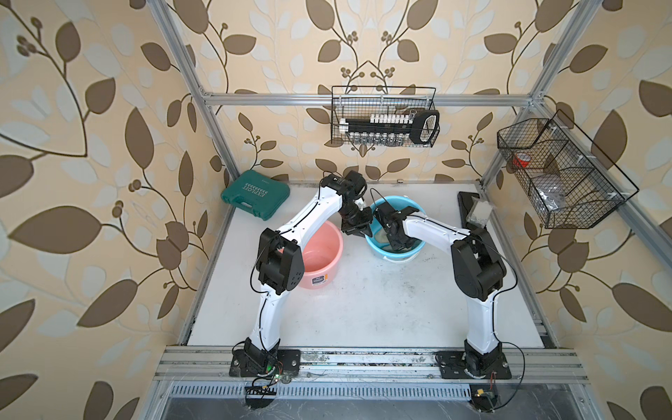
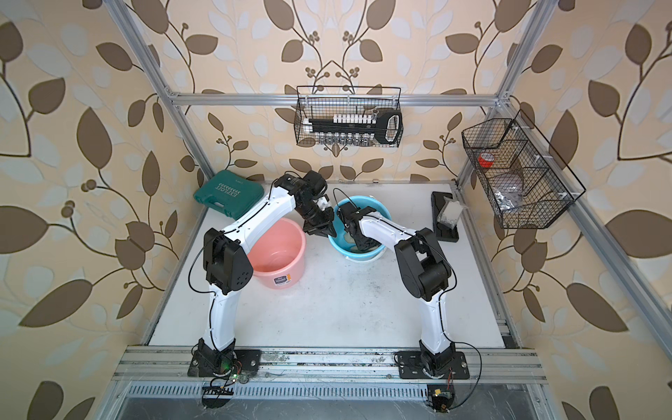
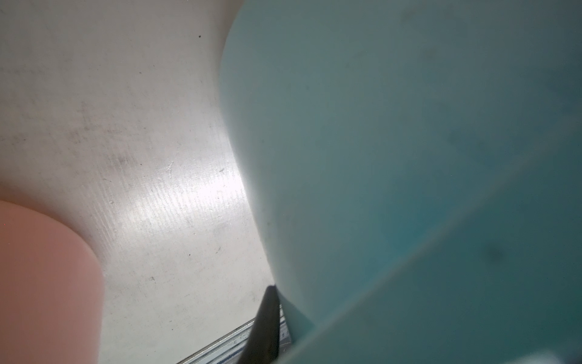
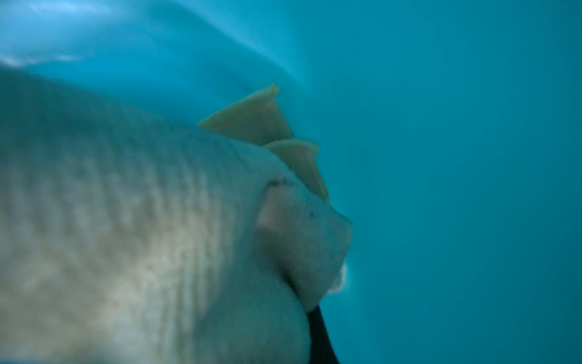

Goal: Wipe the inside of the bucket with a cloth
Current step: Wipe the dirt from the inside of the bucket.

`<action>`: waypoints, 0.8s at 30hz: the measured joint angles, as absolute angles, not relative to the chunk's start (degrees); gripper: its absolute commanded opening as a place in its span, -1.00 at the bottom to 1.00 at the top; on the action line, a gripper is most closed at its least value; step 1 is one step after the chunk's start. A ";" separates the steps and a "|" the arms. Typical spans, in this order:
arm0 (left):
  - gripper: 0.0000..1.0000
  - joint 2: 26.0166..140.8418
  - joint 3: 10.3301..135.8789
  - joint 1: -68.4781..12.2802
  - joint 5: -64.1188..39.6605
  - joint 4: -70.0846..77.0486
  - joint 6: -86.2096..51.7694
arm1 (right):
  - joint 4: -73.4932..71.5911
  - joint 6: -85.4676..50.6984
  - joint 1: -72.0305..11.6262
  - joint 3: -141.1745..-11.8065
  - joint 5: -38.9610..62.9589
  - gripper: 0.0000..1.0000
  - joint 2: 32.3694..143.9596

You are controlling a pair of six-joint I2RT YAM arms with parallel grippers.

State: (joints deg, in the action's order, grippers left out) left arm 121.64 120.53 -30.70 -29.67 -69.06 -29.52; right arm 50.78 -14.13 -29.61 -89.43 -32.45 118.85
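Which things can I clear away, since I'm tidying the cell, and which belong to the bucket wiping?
Job: blue bucket; cloth inside it; right gripper, shut on the cloth; left gripper, shut on the bucket's rim.
Lying about: pink bucket; green tool case; back wire basket; side wire basket; black tray.

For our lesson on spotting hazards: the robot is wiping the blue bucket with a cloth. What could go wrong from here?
1. The left tool seems to pinch only the rim of the blue bucket; hard wiping could tip it or slide it into the pink bucket.
2. The cloth is bunched around the right tool, so it might slip out mid-wipe.
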 measured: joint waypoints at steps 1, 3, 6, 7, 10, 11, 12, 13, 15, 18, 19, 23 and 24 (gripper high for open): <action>-1.00 121.64 120.53 -30.70 -29.78 -68.90 -29.52 | 50.92 -14.33 -29.45 -89.60 -31.94 -1.00 119.63; -1.00 121.60 120.53 -30.72 -30.06 -68.55 -29.63 | 51.44 -14.57 -29.10 -90.35 -30.59 -1.00 120.92; -1.00 121.43 120.53 -30.72 -30.20 -68.23 -30.04 | 52.31 -14.63 -28.69 -91.61 -27.03 -1.00 121.49; -1.00 121.32 120.53 -30.68 -30.20 -68.18 -30.02 | 52.36 -14.79 -28.60 -91.83 -25.54 -1.00 121.51; -1.00 120.44 119.90 -30.72 -30.02 -68.07 -30.04 | 51.79 -15.57 -28.32 -91.94 -19.90 -1.00 121.05; -1.00 120.20 119.83 -30.72 -29.74 -68.16 -30.00 | 51.40 -15.99 -28.18 -91.94 -17.52 -1.00 120.73; -1.00 120.05 119.77 -30.70 -29.36 -68.45 -30.00 | 50.74 -16.75 -28.03 -91.94 -14.41 -1.00 120.36; -1.00 119.96 119.70 -30.63 -28.93 -68.86 -30.04 | 49.74 -17.74 -27.92 -91.94 -10.76 -1.00 119.98; -1.00 119.96 119.55 -30.24 -28.36 -69.36 -30.17 | 47.07 -19.70 -27.66 -91.92 -3.31 -1.00 119.77; -1.00 119.96 119.09 -29.63 -28.05 -69.60 -30.22 | 43.03 -22.55 -27.75 -91.90 7.09 -1.00 119.85; -1.00 119.96 119.04 -29.54 -28.01 -69.63 -30.22 | 42.11 -23.18 -27.86 -91.90 9.98 -1.00 119.90; -1.00 119.87 119.04 -29.52 -27.90 -70.17 -30.44 | 40.62 -23.75 -27.94 -91.85 16.84 -1.00 120.03; -1.00 119.77 119.04 -29.47 -27.86 -70.41 -30.46 | 40.42 -23.55 -27.92 -91.68 17.82 -1.00 120.03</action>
State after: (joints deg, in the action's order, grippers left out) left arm 119.77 119.04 -29.47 -27.86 -70.41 -30.46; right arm 40.42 -23.55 -27.92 -91.68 17.82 120.03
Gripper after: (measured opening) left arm 0.122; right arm 0.050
